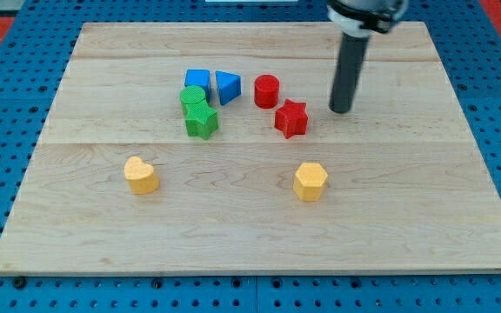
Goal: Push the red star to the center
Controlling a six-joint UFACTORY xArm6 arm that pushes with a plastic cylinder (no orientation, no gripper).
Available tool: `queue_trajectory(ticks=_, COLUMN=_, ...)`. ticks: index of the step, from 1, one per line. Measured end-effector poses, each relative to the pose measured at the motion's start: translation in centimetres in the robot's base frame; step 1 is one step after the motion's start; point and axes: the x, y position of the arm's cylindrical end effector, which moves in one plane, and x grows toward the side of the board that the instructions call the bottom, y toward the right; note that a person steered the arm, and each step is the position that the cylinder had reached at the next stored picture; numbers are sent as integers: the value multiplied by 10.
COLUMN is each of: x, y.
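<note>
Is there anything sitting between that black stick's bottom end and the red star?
No. In the camera view, only bare wood separates my tip from the red star, which sits just to its left.

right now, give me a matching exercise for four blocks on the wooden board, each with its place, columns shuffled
Column one:
1. red star block
2. yellow hexagonal block
3. green star block
4. blue cube block

Column two:
a. nearest the view's bottom right
b. closest to my tip
c. beside the blue triangular block
d. just below the green cylinder block

Pairs: 1-b, 2-a, 3-d, 4-c
</note>
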Motion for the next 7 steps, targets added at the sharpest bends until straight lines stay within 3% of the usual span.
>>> queue_trajectory(ticks=1, x=35, y=-24)
queue_trajectory(ticks=3, x=9, y=-11)
queue_trajectory(ticks=4, x=-3, y=-37)
queue_trajectory(ticks=6, x=-3, y=-72)
queue_trajectory(ticks=7, x=13, y=-49)
